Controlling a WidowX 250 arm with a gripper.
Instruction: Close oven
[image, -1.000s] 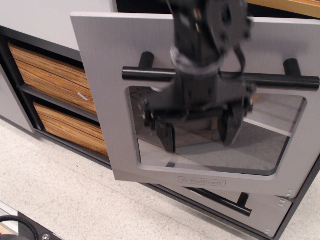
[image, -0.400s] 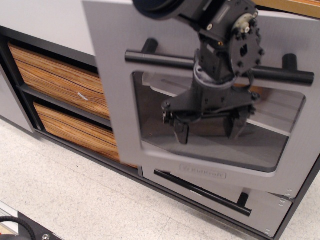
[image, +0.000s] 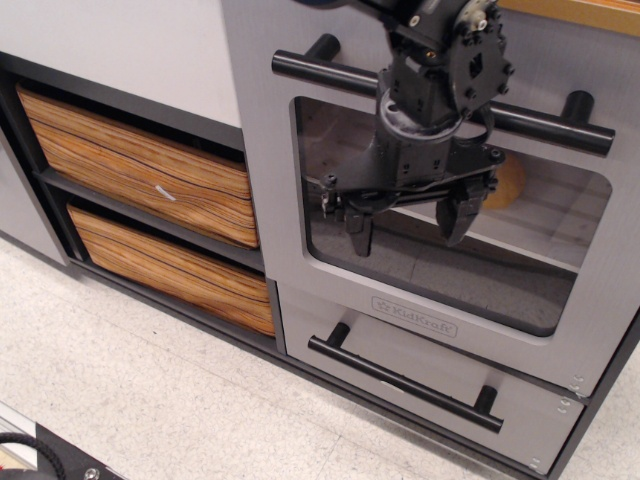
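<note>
The oven door (image: 270, 180) is large and grey, with a clear rounded window (image: 450, 270), a long black bar handle (image: 330, 74) and a KidKraft logo (image: 415, 317). It stands nearly flush with the cabinet front. Through the window I see a white rack (image: 540, 250) and a round tan object (image: 508, 185). My gripper (image: 405, 225) hangs in front of the window just below the handle, its two black fingers (image: 358, 230) spread apart and holding nothing.
A narrow grey drawer with a black bar handle (image: 400, 382) sits under the oven. Two wood-grain drawer fronts (image: 150, 175) fill the cabinet to the left. A speckled white floor (image: 150, 400) lies in front.
The oven door has swung from tilted open toward the cabinet until nearly shut, uncovering the drawer below. My gripper moved with it toward the oven, fingers still apart.
</note>
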